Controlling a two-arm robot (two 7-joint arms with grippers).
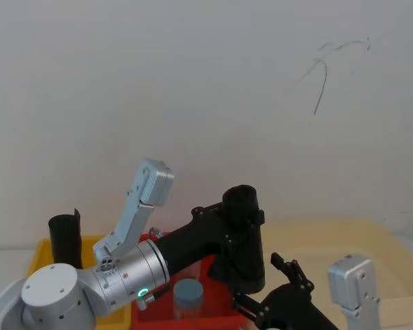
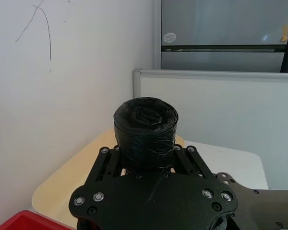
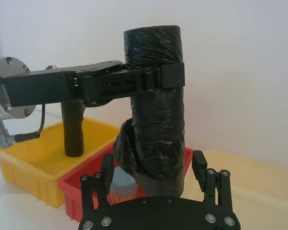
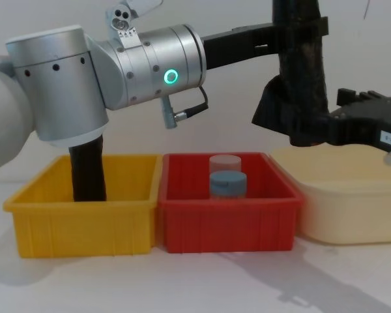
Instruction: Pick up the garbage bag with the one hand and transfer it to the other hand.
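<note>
The garbage bag [image 4: 303, 85], a tall black plastic roll with a flared lower end, hangs upright above the red bin [image 4: 228, 225]. My left gripper [image 4: 300, 29] is shut on its upper part, and the green ring light glows on the silver arm. In the left wrist view the fingers [image 2: 105, 158] clamp the garbage bag [image 2: 145, 129] from both sides. My right gripper [image 3: 153, 167] is open. Its fingers straddle the flared lower end of the garbage bag [image 3: 156, 124] with small gaps on each side. From the head, the right gripper [image 1: 265, 285] sits just below the left gripper [image 1: 242, 218].
A yellow bin [image 4: 85, 225] on the left holds a slimmer black roll [image 4: 88, 173]. The red bin holds a clear cup and a blue-lidded jar [image 4: 228, 182]. A cream bin [image 4: 352, 208] stands on the right, below the right gripper. A white wall is close behind.
</note>
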